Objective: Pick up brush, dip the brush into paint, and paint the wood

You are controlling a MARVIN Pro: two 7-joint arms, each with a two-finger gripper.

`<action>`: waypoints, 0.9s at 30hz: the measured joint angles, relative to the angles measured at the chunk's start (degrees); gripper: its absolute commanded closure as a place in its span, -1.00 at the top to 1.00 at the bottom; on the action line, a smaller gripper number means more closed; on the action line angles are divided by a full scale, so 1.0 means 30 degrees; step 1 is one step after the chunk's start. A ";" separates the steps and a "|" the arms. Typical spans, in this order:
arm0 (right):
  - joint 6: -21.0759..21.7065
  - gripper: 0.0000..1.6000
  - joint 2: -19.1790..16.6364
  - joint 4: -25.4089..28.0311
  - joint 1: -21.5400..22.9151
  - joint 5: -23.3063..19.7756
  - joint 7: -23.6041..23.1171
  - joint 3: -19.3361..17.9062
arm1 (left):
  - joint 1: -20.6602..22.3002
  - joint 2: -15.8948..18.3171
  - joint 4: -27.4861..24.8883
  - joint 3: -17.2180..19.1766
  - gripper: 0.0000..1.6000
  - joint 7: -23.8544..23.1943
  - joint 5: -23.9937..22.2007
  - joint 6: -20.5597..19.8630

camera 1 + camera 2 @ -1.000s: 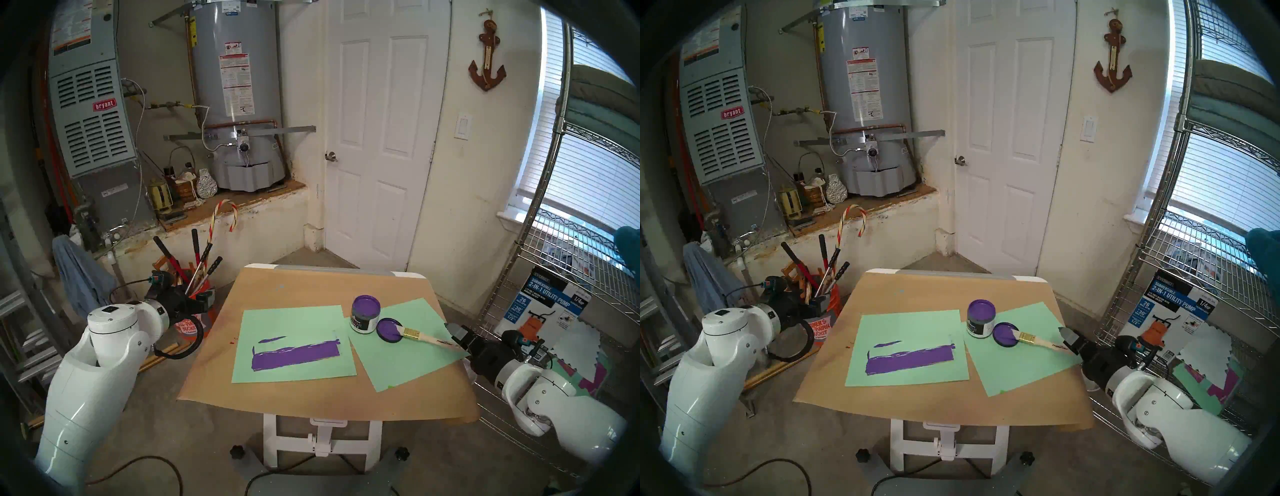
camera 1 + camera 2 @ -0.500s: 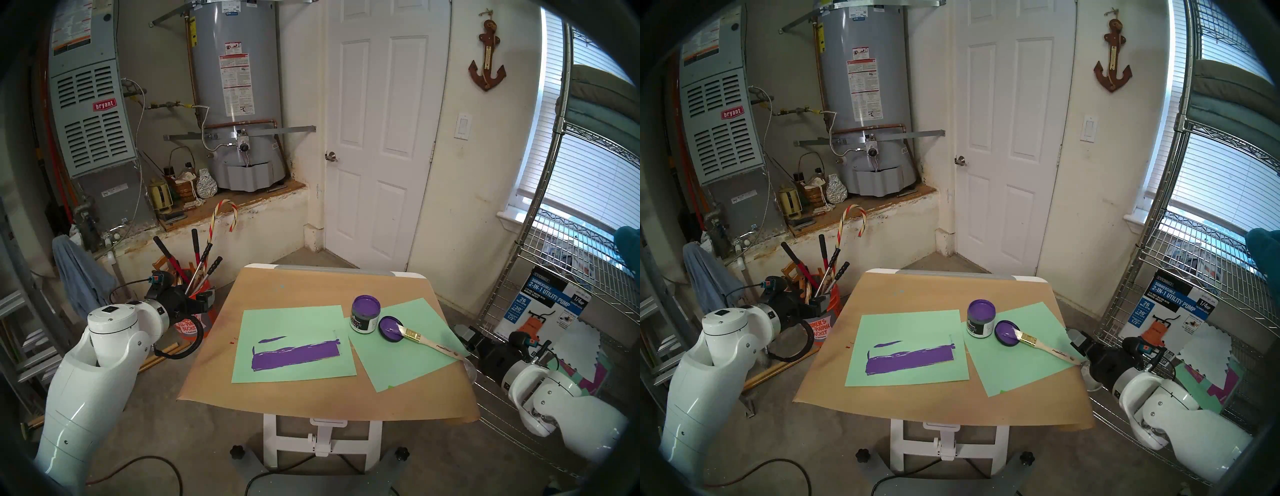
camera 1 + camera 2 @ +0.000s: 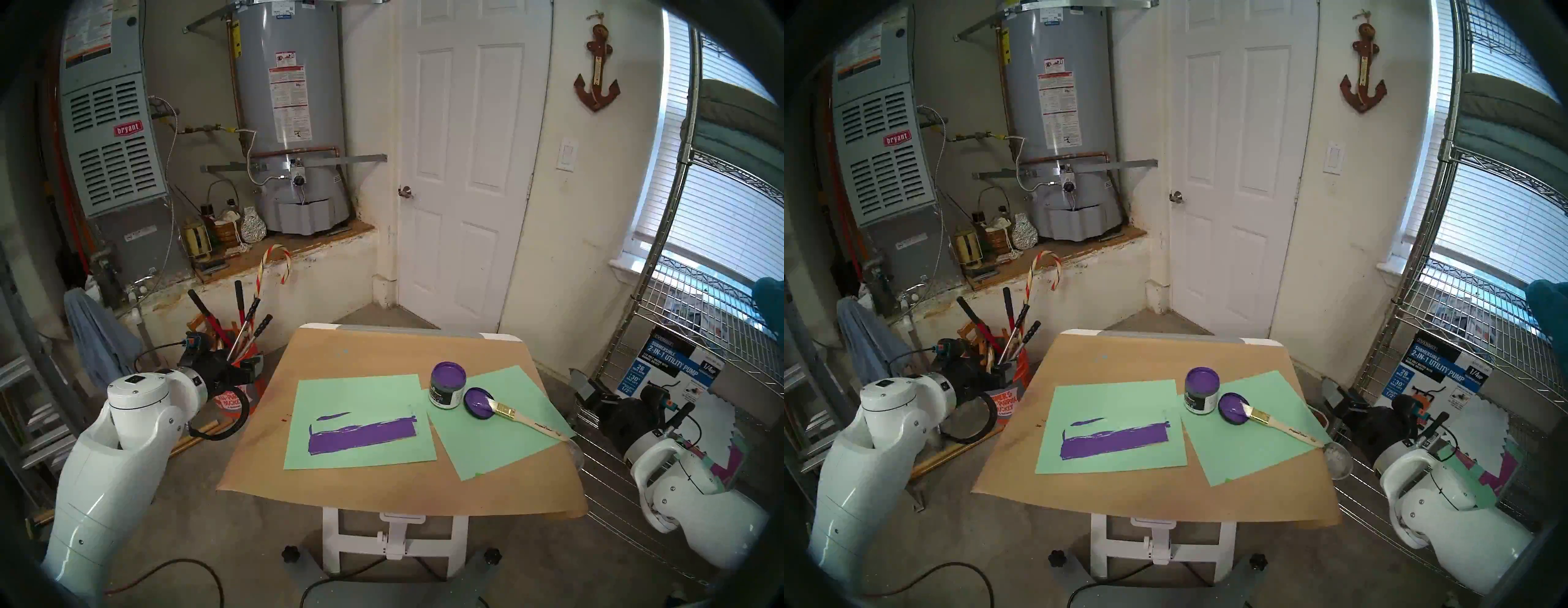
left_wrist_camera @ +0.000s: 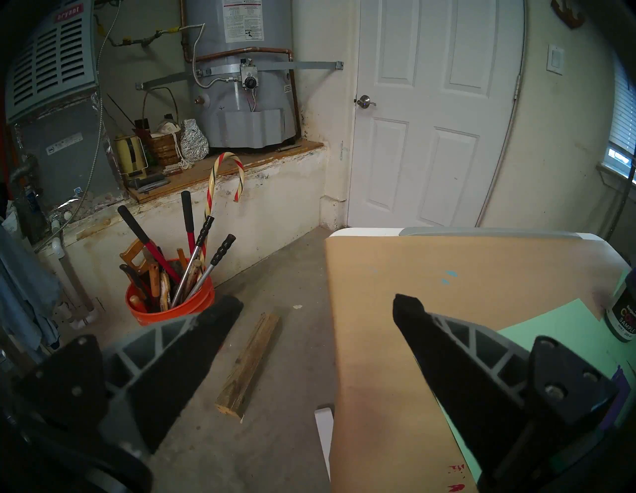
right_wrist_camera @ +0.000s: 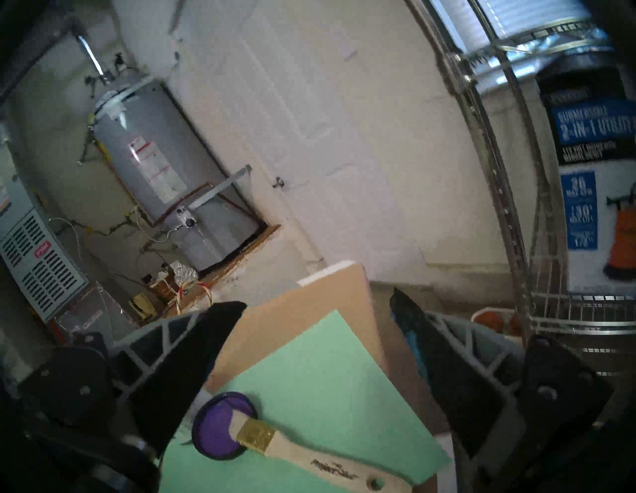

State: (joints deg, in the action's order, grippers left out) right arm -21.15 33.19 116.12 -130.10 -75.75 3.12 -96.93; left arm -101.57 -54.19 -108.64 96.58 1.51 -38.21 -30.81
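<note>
Purple-stained brush (image 3: 526, 418), no longer beside the right gripper (image 3: 582, 384): gripper now lifted and drawn back off the table's right edge, jaws spread wide, gripping nothing. Brush lying free, bristles resting on the purple-coated lid (image 3: 479, 403), handle slanting across the right-hand green sheet (image 3: 496, 441) toward the table's right edge. All else lying as before.

Left to right:
- Left gripper (image 4: 316, 304): hovering off the table's left side, unmoved, jaws standing wide apart, empty.
- Orange bucket (image 4: 165, 303) of long-handled tools, standing on the concrete floor behind it.
- Table (image 3: 407, 331): white frame, covered in brown paper (image 3: 382, 484).
- Left-hand green sheet (image 3: 360, 399): lying flat, carrying the wood (image 3: 362, 435), painted purple along its length.
- Paint (image 3: 447, 384): open jar, sitting between the two sheets, just beside the lid.
- Wire shelving (image 3: 679, 297): standing at far right, holding a utility pump box (image 3: 666, 365).

Room beyond: furnace (image 3: 110, 140), grey water heater (image 3: 288, 119), white door (image 3: 466, 170), anchor ornament (image 3: 596, 68), blinded window (image 3: 729, 204).
</note>
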 measured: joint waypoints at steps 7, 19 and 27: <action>-0.0836 1.00 0.0048 0.1630 0.1095 0.2696 0.0650 0.1444 | 0.0001 0.0001 0.0009 -0.0007 1.00 -0.0004 0.0001 0.0002; 0.0650 1.00 -0.0292 0.3949 0.3355 0.5476 0.2701 0.3569 | 0.0005 0.0003 0.0029 -0.0020 1.00 -0.0008 0.0010 0.0001; 0.2464 1.00 -0.0402 0.4530 0.4956 0.6740 0.4184 0.4147 | 0.0006 0.0005 0.0041 -0.0027 1.00 -0.0009 0.0010 -0.0002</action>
State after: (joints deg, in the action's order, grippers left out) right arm -13.76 31.98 129.71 -115.23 -55.53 15.67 -84.49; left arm -101.56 -54.18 -108.52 96.50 1.48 -38.18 -30.82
